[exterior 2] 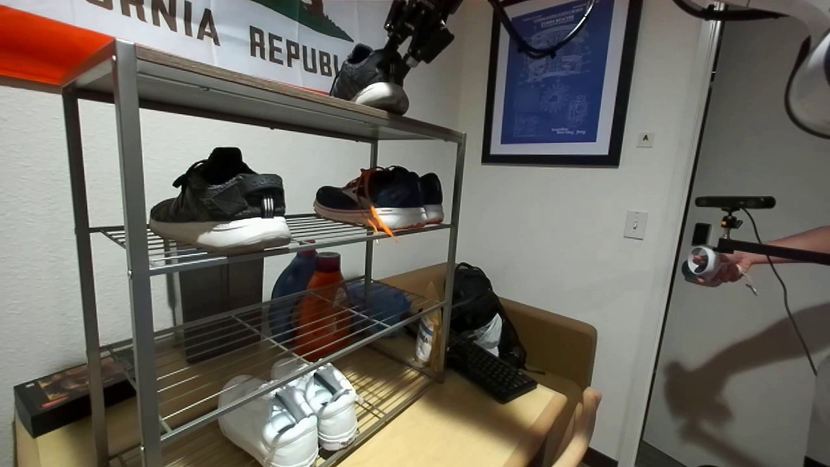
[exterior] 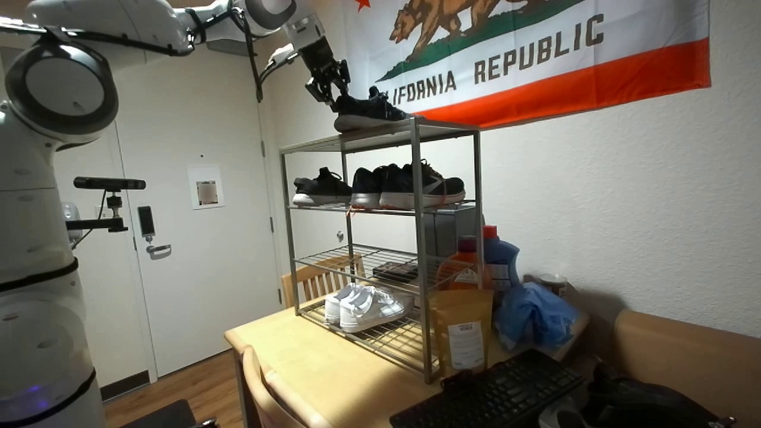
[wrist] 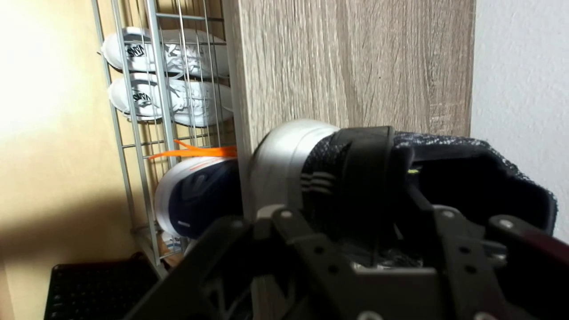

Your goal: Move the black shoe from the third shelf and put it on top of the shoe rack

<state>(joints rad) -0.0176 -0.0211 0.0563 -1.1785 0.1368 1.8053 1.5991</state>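
A black shoe [exterior: 374,110] with a pale sole sits on the wooden top of the shoe rack [exterior: 423,297]; it shows too in an exterior view [exterior 2: 363,71] and the wrist view [wrist: 324,160]. Its heel is at the board's front edge, its toe toward the wall. My gripper [exterior: 340,99] is partly closed around the heel [exterior 2: 401,58], one finger inside the opening and one behind the heel [wrist: 351,200]. The rear fingertip is hidden in the wrist view. Another black shoe [exterior 2: 220,201] with a white sole stands on the third shelf [exterior 2: 324,244].
Bluish dark shoes [exterior 2: 389,194] share the third shelf. White shoes [exterior: 362,309] stand on the lowest tier. The wall with a flag [exterior: 535,59] is close behind the rack. Detergent bottles [exterior 2: 324,305], a pouch [exterior: 464,333] and a keyboard [exterior: 493,386] are on the table.
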